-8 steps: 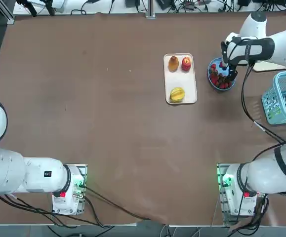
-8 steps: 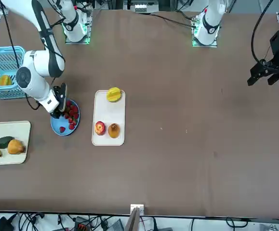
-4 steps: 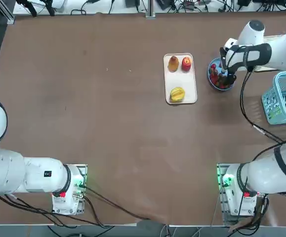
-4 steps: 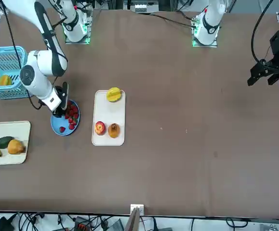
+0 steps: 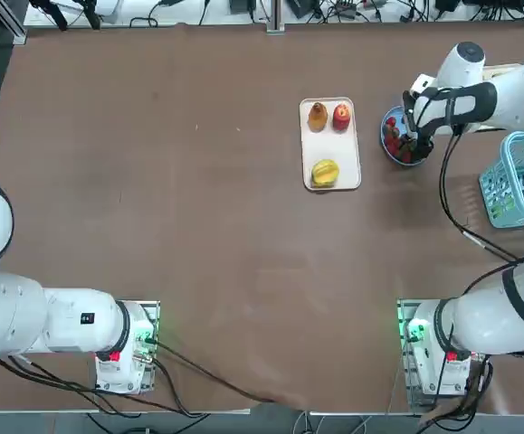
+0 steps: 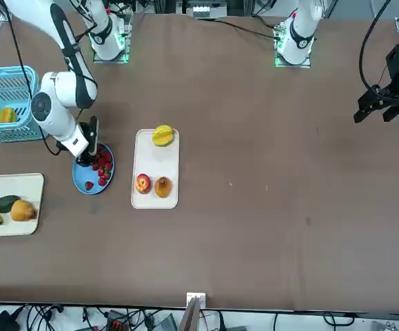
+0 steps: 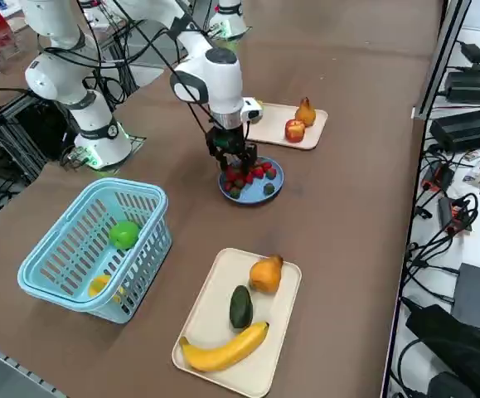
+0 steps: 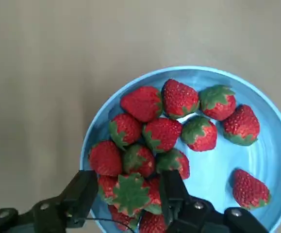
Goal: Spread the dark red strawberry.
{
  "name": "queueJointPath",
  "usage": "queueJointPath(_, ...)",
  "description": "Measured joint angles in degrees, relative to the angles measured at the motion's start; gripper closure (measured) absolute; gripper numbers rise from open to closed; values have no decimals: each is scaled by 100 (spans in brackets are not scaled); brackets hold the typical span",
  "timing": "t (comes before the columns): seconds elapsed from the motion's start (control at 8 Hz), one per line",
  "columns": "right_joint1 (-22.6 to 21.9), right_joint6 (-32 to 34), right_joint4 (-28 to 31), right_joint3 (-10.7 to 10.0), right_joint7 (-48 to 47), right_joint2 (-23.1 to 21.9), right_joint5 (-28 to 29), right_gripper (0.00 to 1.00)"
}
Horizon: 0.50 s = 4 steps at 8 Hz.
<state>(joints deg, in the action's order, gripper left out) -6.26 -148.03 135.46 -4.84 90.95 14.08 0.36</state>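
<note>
The dark red strawberry (image 8: pixel 162 133) cluster sits bunched in the round blue plate (image 8: pixel 264 165) on the bench. Right gripper (image 8: pixel 128 196) jaws part-open, straddling one berry. Spreading barely begun.

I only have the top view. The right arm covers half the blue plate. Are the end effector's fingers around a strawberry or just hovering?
Observer: In the wrist view the right end effector is open, with one strawberry between its fingers, green top up.
Operator: Are the berries still piled?
Observer: Mostly. The strawberries crowd one side of the blue plate; one lone berry lies apart on bare plate.
Operator: Anything else near the plate that I can't see?
Observer: The side view shows a tray with a banana, beside the basket.
</note>
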Motion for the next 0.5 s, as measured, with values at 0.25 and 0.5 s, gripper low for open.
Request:
queueJointPath(0.25, 11, 4, 4, -18, 6, 0, 0, 25)
queueJointPath(0.5, 28, 3, 3, -24, 9, -2, 0, 35)
